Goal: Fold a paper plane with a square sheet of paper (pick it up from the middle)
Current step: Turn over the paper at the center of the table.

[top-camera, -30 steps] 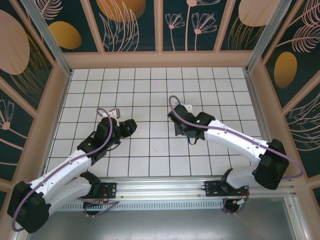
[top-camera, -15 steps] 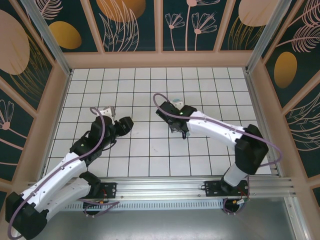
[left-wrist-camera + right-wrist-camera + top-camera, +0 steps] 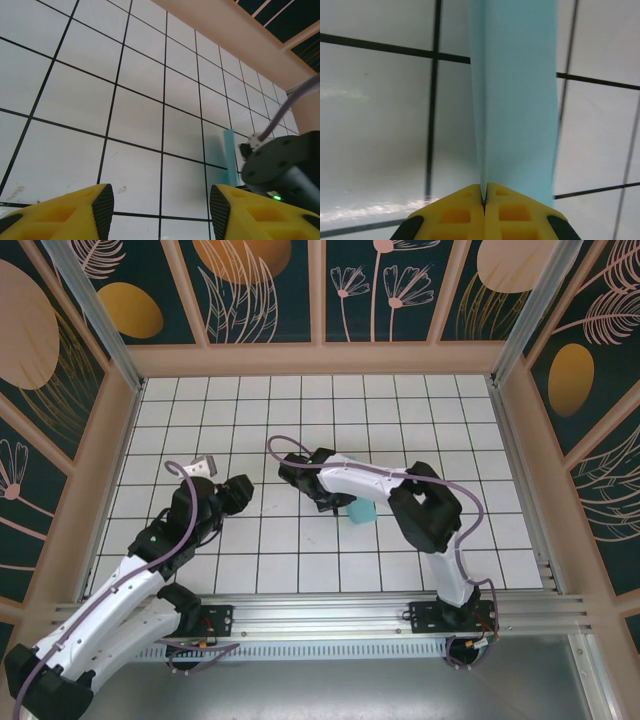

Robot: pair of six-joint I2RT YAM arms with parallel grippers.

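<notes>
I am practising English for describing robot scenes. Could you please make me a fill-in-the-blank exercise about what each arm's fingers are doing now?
1. The right fingers pinch a folded sheet of turquoise ___.
2. The left fingers stand ___, with nothing between them.
3. The table is covered with white square ___.

Missing words: paper; open; tiles.

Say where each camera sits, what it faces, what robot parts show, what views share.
Top external: above and behind, looking down on the table; left arm and right arm show.
Left wrist: raised over the tiles, facing the right arm; open left gripper below.
Right wrist: looking along the shut right gripper down the folded paper.
Shared: the folded paper, all three.
</notes>
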